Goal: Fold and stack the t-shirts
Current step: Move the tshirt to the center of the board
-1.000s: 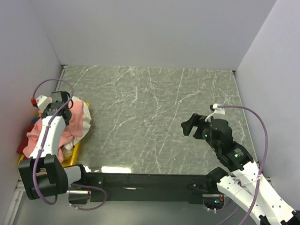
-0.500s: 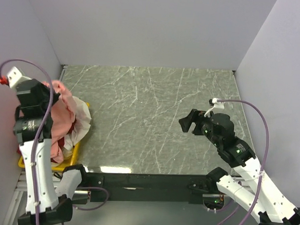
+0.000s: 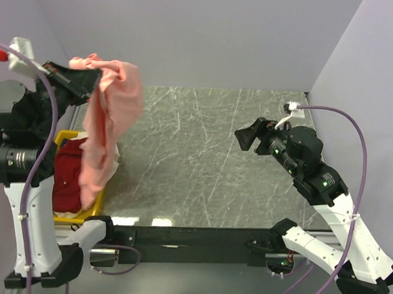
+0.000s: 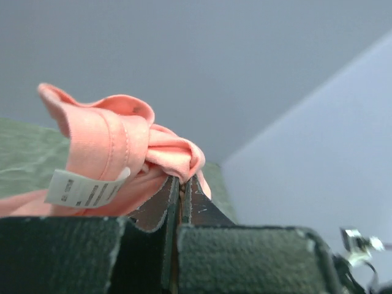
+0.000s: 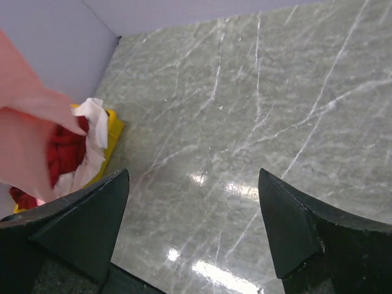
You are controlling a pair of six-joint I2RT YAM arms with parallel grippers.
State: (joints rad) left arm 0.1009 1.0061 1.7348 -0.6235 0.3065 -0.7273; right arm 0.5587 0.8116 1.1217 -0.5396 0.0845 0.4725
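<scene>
Pink shirt (image 3: pixel 114 108) hangs from left gripper's (image 4: pixel 180 187) clamped jaws.
Red shirt (image 3: pixel 66 171) half hidden behind it; right gripper (image 5: pixel 193 177) gapes empty.

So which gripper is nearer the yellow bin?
Left. The left gripper, shut on the pink shirt, is up by the yellow bin; the right gripper is open, across the table.

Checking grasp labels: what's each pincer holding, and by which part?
Left pincer is shut on the pink shirt, on bunched fabric by its neck label. Right pincer is open, holding nothing.
</scene>
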